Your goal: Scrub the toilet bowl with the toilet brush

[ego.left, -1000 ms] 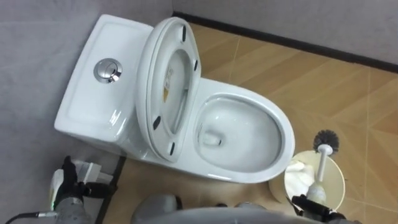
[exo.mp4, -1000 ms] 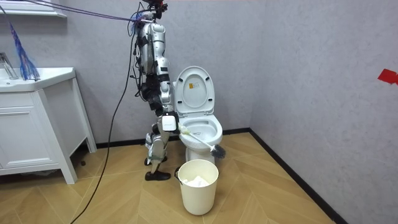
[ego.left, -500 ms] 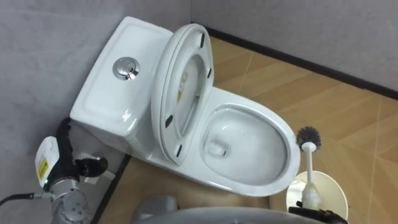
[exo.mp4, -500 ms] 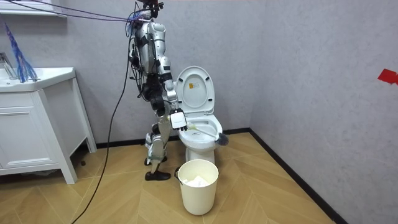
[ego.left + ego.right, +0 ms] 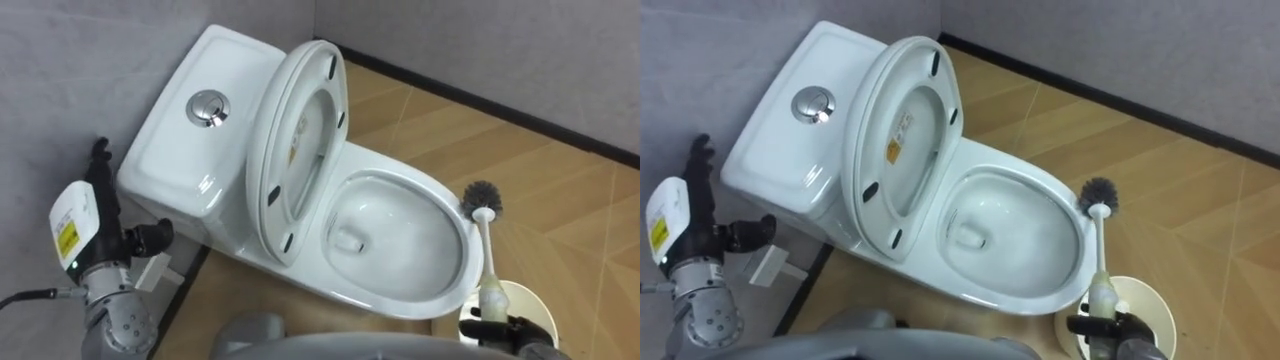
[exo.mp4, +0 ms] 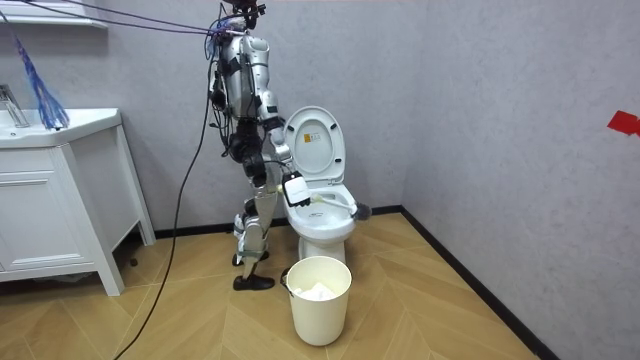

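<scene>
Robot standing beside the toilet [image 6: 322, 228], on the room view's left of it. Seat and lid [image 5: 300, 140] stand up against the cistern [image 5: 175, 150], leaving the bowl open. Right hand [image 5: 508, 334], at the lower right, has its fingers curled round the handle of the toilet brush [image 5: 488, 255]. The handle points up to the dark bristle head just outside the bowl's right rim; contact with the rim cannot be told. White bin [image 5: 538, 305] on the floor below that hand. Left hand [image 5: 108, 228] is held up near the cistern's left corner, fingers straight, holding nothing
</scene>
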Controlling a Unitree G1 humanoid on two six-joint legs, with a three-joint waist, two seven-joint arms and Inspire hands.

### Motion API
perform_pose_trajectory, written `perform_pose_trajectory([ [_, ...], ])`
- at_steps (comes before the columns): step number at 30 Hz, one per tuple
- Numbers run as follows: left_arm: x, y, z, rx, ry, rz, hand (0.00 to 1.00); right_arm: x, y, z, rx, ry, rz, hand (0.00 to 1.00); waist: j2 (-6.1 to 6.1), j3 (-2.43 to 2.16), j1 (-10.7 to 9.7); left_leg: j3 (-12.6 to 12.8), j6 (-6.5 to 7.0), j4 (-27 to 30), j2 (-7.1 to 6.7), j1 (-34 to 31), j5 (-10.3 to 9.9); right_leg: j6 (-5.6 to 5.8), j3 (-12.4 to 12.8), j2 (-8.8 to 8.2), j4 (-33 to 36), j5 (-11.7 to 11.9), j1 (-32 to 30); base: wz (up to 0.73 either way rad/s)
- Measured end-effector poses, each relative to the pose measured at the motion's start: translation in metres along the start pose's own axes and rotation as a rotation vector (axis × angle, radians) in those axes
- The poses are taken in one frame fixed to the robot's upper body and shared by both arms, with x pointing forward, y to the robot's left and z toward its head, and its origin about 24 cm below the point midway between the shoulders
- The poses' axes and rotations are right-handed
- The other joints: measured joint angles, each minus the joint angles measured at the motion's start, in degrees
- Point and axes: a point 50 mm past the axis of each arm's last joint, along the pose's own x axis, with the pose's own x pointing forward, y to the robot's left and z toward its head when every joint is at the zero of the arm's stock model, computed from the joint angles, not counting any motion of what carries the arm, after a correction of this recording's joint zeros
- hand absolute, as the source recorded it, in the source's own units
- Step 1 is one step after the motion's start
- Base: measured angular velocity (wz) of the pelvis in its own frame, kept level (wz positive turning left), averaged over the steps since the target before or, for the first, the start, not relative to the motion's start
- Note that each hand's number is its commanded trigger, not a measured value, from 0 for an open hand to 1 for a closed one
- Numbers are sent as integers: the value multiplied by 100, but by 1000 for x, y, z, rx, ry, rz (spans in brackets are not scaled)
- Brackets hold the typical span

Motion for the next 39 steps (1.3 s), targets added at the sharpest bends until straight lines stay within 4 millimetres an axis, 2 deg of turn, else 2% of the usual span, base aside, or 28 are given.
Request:
perform_pose_trajectory([
  [10,4,3,30,88,-197,8,0,1,3,8,-102,-5,20,100,56,17,-22,-12,-12,-13,2,36,7,-4,-41,-18,2,3,7,0],
  [15,4,-3,37,194,-307,-68,0,2,2,17,-199,-32,25,100,12,21,-174,-64,-23,-14,-9,32,19,-5,-48,-26,21,4,6,3],
  [20,0,-12,31,257,-317,-163,0,2,-5,25,-279,-50,27,100,80,20,-176,-70,-31,-56,-16,44,28,-13,-3,-16,22,9,2,0],
  [24,-12,-30,11,330,-253,-335,0,2,-10,38,-328,-73,24,100,161,54,-195,-75,-47,-58,-16,76,77,-20,-12,-42,101,12,-11,0],
  [26,-15,-36,3,364,-230,-397,0,2,-10,43,-344,-81,33,100,167,57,-224,-79,-55,-55,-15,74,85,-32,-14,-40,101,5,-13,0],
  [30,-16,-37,-1,409,-232,-420,0,2,-14,49,-432,-90,33,100,176,51,-337,-71,-44,-94,-76,86,121,-37,-4,-66,99,-16,-16,0],
  [39,-18,-37,-11,505,-213,-450,0,1,-19,53,-475,-96,32,100,197,25,-377,50,-37,-275,-88,188,249,-38,70,-101,102,-15,-32,-3],
])
